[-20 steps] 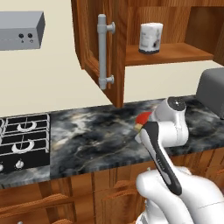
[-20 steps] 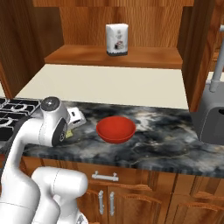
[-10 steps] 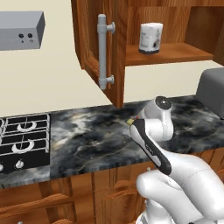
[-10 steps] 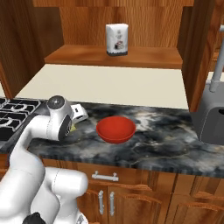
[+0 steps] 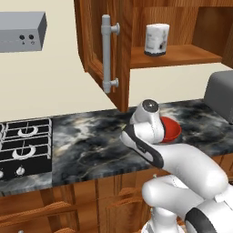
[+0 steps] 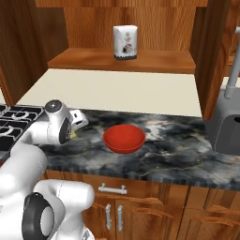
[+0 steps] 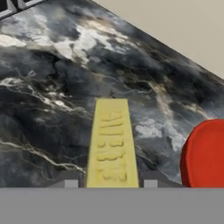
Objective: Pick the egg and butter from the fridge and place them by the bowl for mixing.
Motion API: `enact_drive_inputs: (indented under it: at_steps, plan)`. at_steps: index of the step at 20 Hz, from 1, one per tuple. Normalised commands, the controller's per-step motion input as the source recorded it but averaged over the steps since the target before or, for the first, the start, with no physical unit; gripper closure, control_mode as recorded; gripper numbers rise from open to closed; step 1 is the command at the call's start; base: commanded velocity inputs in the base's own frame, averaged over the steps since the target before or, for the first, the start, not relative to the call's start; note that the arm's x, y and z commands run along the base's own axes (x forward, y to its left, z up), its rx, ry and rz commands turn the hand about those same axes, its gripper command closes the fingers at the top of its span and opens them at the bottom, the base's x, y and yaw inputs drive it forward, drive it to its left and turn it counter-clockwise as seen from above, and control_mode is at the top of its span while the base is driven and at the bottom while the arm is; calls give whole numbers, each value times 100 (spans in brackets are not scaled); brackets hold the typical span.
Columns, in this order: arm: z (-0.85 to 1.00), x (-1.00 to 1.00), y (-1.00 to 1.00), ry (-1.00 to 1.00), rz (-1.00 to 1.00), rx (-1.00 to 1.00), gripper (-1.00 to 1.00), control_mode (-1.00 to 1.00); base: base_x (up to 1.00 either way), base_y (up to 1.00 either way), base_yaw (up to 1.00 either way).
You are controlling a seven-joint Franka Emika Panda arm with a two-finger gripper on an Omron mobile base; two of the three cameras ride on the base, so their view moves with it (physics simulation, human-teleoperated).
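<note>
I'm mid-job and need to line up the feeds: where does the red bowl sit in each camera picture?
Left base view: the red bowl sits right of centre on the counter, partly behind the arm.
Right base view: it sits at the centre of the counter, in full sight.
Hand view: its rim cuts in at the lower right, right of the butter held between the fingers.
Shared landmark: the dark marbled counter.
</note>
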Motion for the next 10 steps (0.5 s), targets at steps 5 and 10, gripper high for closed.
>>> enact_drive_inputs:
  at_steps: [5, 10]
  plan:
    - [-34, 5, 4, 0, 0, -2, 100, -100, 0, 0, 0]
    - [-45, 0, 0, 0, 0, 0, 100, -100, 0, 0, 0]
